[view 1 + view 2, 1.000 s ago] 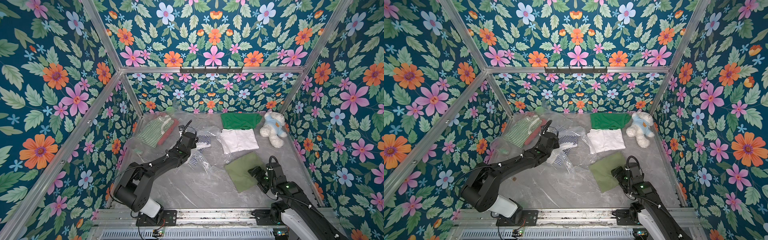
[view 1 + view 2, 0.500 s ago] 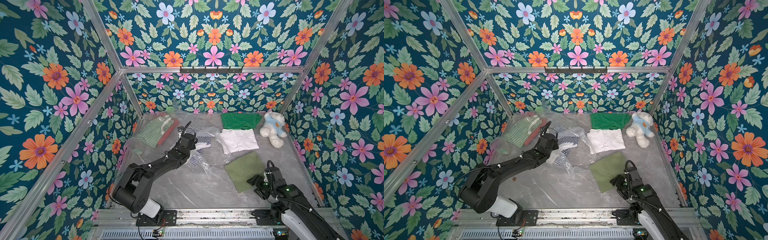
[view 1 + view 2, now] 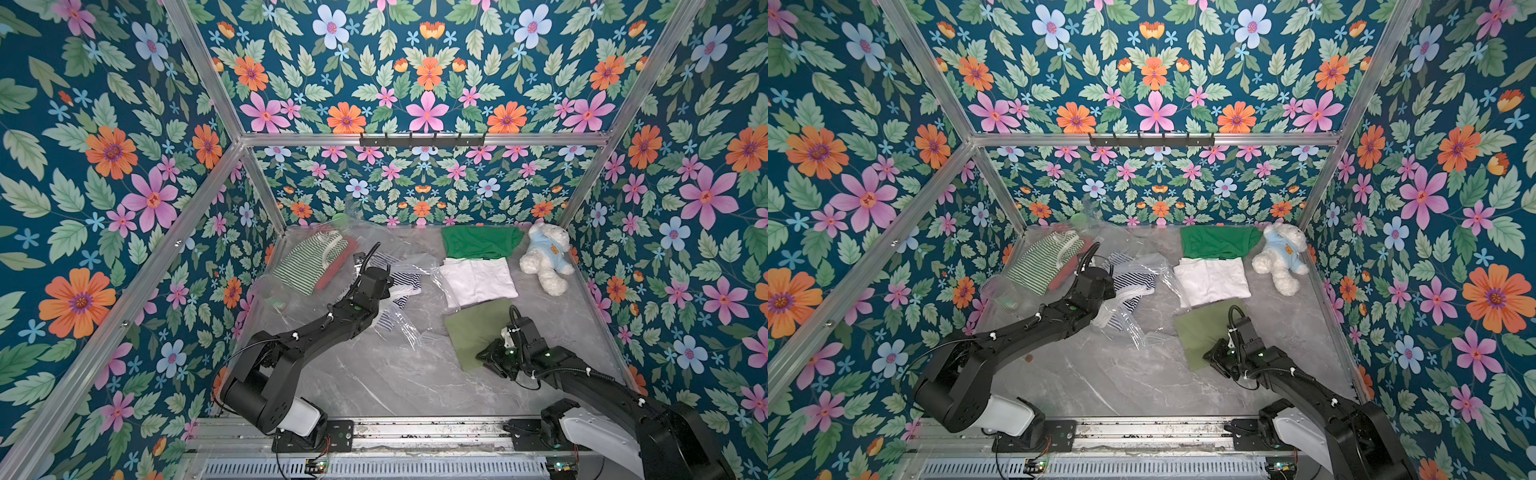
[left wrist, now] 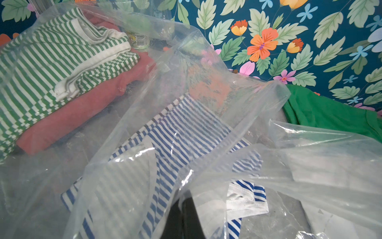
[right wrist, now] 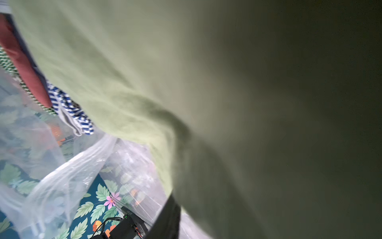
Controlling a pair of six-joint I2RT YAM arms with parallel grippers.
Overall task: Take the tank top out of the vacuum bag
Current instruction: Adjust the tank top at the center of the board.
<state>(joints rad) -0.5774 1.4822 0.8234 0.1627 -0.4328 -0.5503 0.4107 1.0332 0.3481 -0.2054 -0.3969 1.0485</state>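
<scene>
- Right arm was moved to the left over the worktop (image 3: 374,374) over the last second, and the right pincer (image 3: 490,356) was narrowed from wide open.
- Right pincer was touching the near edge of the olive cloth (image 3: 471,328); whether the cloth was clamped could not be told.
- Left pincer (image 4: 184,219) was fully closed on film of the vacuum bag (image 3: 401,332).
- Vacuum bag was spread over the left-rear worktop; the blue-striped top (image 4: 182,132) was inside it, beside a green-striped garment (image 3: 305,266).
</scene>
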